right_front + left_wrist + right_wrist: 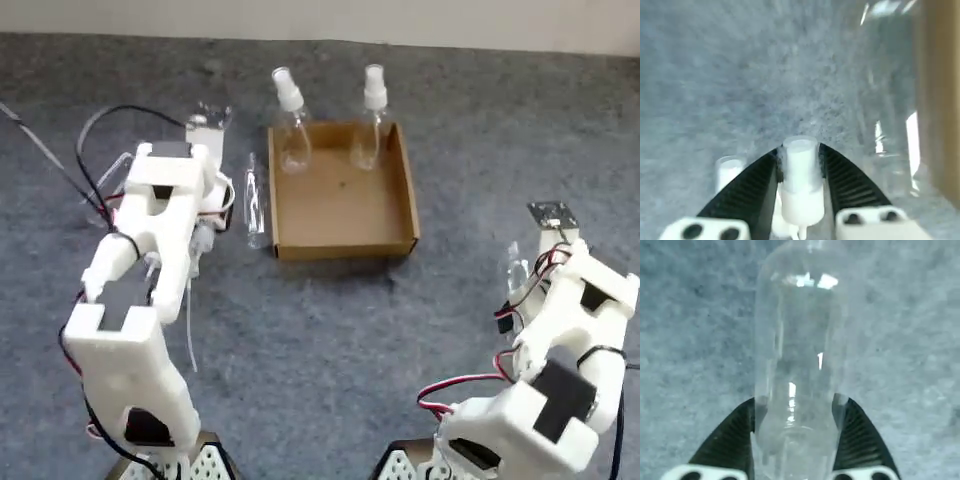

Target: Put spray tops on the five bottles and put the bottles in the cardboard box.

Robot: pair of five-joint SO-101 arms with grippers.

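1. The right gripper [797, 402] sits at the near right of the grey carpet [330, 340]. Its jaws are closed around the body of a clear bottle [797, 340] that has no top, one finger pressed to each side
2. The left gripper [799, 150] is on the left side, a little farther off. Its jaws are drawn in tight on a white spray top [801, 185], which stands between the ribbed fingers [847, 180]
3. A second spray top [730, 170] lies just beside the held one, outside the jaws
4. An uncapped bottle [254, 200] lies on its side on the carpet, between the left arm and the cardboard box [345, 243], just beside the box's left wall
5. The box lies open in the middle of the carpet
6. Inside it, against the far wall, two bottles stand upright with spray tops on: the left capped bottle [291, 130] and the right capped bottle [368, 125], apart from each other
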